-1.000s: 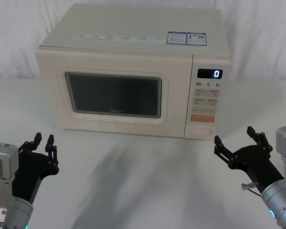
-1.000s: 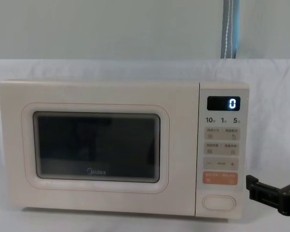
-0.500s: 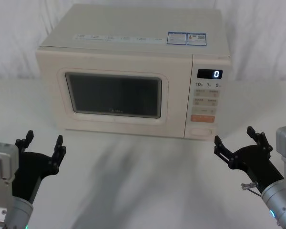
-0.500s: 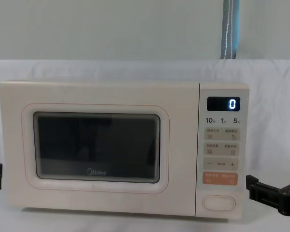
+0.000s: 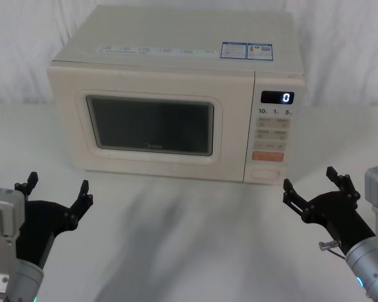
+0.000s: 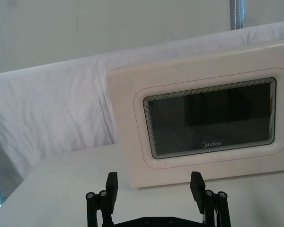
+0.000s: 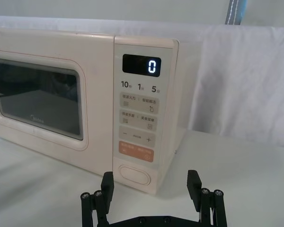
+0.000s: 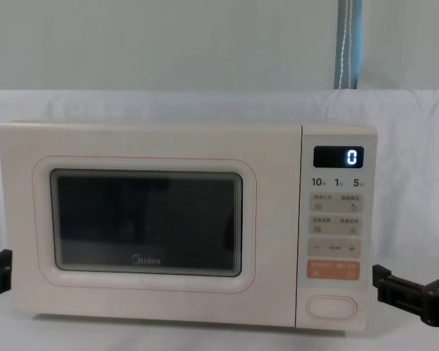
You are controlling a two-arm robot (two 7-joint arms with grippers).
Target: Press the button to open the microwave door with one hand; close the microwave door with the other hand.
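The cream microwave [image 5: 176,63] stands at the back of the white table, its display reading 0. The microwave door [image 5: 151,126] with its dark window is closed flush. The wide oval button [image 5: 265,174] sits lowest on the key panel, under the orange key, and also shows in the right wrist view [image 7: 136,174]. My right gripper [image 5: 310,181] hovers open just in front of and right of the button, not touching it. My left gripper [image 5: 58,186] hangs open before the door's left corner, a short way off, facing the door [image 6: 203,118].
White cloth covers the backdrop behind the microwave. Open tabletop lies between the two grippers in front of the door. A blue-grey strap [image 8: 349,44] hangs behind the microwave at the right.
My left gripper's fingers have spread from nearly together to wide apart. The right gripper and the microwave have not moved.
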